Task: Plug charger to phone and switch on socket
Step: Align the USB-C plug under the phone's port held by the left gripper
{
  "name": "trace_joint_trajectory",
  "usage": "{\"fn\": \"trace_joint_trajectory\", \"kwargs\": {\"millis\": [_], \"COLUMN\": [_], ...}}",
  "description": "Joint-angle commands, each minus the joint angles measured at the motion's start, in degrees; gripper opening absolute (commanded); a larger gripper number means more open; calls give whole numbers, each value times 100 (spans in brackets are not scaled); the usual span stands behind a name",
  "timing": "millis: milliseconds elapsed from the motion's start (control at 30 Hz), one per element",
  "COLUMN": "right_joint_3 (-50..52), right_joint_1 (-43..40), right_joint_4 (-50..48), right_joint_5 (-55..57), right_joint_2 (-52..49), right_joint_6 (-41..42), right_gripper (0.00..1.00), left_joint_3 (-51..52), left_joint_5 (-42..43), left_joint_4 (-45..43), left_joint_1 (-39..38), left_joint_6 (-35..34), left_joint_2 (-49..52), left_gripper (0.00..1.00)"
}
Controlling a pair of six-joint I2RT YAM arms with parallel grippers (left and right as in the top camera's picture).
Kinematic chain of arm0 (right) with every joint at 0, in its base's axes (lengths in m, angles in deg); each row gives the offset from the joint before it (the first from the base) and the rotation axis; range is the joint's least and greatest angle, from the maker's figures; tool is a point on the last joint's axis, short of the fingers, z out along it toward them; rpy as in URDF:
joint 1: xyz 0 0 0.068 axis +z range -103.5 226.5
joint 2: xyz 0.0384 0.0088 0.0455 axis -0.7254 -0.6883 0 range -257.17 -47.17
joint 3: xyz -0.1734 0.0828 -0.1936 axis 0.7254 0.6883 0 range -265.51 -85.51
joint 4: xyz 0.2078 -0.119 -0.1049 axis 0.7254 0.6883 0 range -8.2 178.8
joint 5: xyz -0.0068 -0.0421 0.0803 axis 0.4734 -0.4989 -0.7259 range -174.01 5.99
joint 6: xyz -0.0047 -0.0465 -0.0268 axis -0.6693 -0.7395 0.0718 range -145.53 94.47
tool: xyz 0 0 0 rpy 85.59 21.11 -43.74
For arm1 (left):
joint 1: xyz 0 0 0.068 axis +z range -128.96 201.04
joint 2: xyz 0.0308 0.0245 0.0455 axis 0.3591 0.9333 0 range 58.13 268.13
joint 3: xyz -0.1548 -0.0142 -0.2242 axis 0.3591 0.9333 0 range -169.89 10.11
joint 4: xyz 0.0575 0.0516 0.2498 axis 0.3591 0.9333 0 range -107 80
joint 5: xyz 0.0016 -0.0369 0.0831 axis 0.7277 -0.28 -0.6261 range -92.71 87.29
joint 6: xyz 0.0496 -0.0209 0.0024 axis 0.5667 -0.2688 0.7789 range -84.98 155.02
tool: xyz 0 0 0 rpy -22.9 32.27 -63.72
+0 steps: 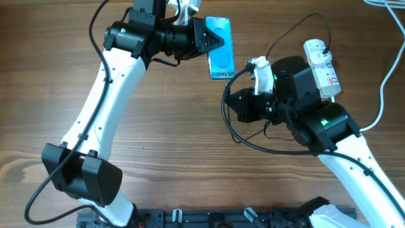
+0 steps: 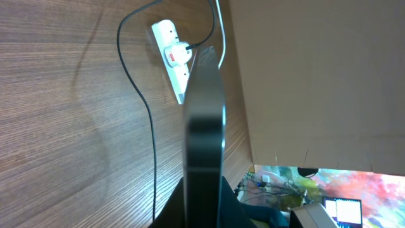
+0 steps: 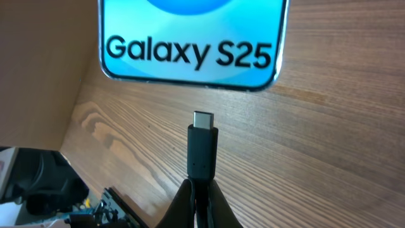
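Note:
The phone (image 1: 221,47) with its cyan screen is held off the table at the back centre, my left gripper (image 1: 212,41) shut on its side. Seen edge-on in the left wrist view, the phone (image 2: 204,126) rises between the fingers of the left gripper (image 2: 204,206). My right gripper (image 3: 202,190) is shut on the charger's black connector (image 3: 203,149). Its metal tip points at the phone's bottom edge (image 3: 190,54), with a small gap between them. From above, the right gripper (image 1: 233,101) sits just below the phone. The white socket (image 1: 321,66) lies at the right with a plug head in it.
The charger's black cable (image 1: 243,140) loops under the right arm and runs back to the socket (image 2: 172,54). A thick white cord (image 1: 386,69) trails along the right edge. Bare wooden table lies to the left and front.

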Motion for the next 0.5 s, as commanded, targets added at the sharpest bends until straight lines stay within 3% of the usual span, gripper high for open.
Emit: {"fn": "trace_joint_trajectory", "kwargs": {"millis": [0, 467], "right_joint_3": [-92, -92], "right_joint_1": [9, 9], "right_joint_4": [-68, -122], "right_joint_5": [57, -52], "right_joint_2": [105, 103], "right_joint_6": [37, 168], "right_gripper": [4, 4], "left_joint_3": [-11, -11], "left_joint_5": [240, 262], "left_joint_4": [-44, -44], "left_joint_1": [15, -66], "left_joint_6": [105, 107], "left_joint_2": [-11, -11], "left_gripper": [4, 4]}}
